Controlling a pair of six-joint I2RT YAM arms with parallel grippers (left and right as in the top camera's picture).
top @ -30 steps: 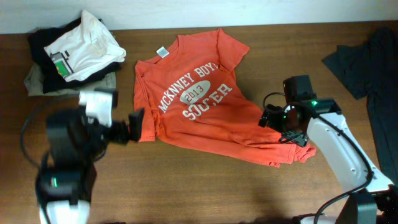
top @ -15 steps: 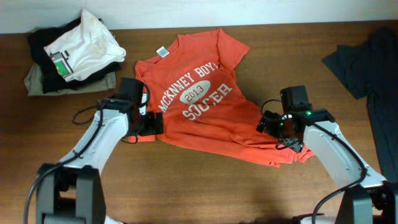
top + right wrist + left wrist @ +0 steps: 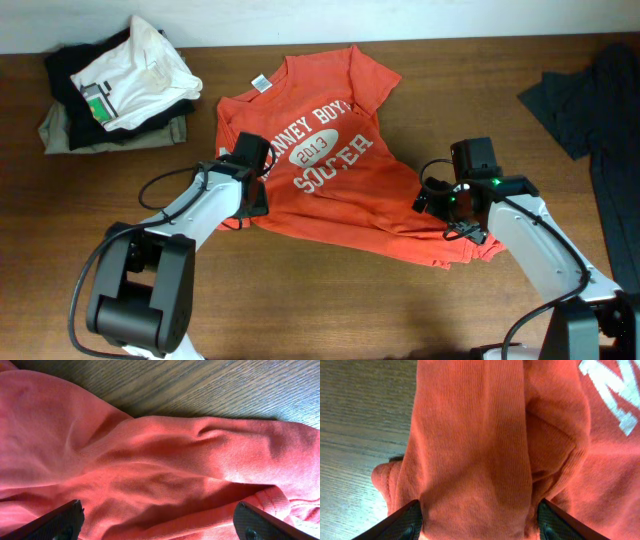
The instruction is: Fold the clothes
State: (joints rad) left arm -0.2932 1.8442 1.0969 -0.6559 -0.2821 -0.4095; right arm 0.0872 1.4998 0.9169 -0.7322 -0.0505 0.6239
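Soft red-orange T-shirt (image 3: 330,205) lies wrinkled mid-frame on the brown wooden table (image 3: 330,300).
The left gripper (image 3: 482,521) is spread wide over its bunched left edge, the right gripper (image 3: 162,521) wide over its rumpled lower-right corner. White letters (image 3: 335,166) ring an oval (image 3: 312,150).

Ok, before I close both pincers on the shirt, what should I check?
1. Left pincer open, red-orange T-shirt fold between its fingers: ok.
2. Right pincer open, crumpled cloth between its fingers: ok.
3. Fingers low enough to catch cloth: left ok, right cannot tell.
4. Shirt lying flat: not ok, lower right corner bunched.
5. Folded clothes pile and dark garment apart from shirt: ok.
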